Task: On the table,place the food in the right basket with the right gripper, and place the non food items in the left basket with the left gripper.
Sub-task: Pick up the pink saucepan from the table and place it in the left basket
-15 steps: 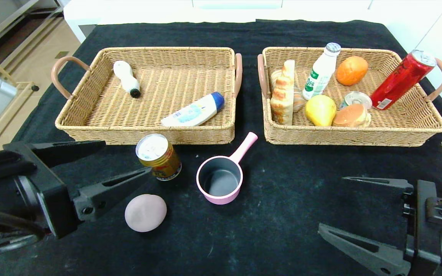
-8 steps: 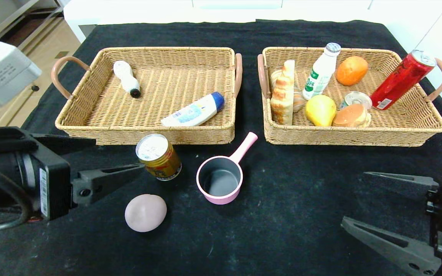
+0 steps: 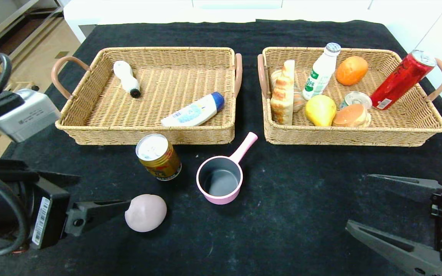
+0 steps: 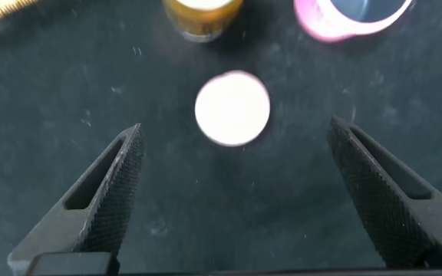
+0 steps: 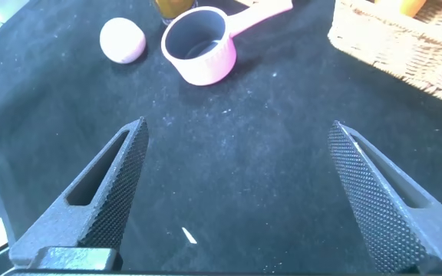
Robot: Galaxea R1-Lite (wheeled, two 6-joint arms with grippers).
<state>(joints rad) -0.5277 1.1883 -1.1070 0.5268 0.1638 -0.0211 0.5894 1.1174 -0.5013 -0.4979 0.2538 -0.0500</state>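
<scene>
Black table [image 3: 282, 214], left gripper [image 4: 236, 192] open near pink egg [image 3: 145, 212], right gripper [image 5: 240, 192] open

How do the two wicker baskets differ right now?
The left basket holds two items, a white brush and a blue-capped tube, both lying flat. The right basket is crowded with food and drinks, some leaning upright. The left has bare floor showing; the right has little. Both share the same weave, shape and brown handles.
</scene>
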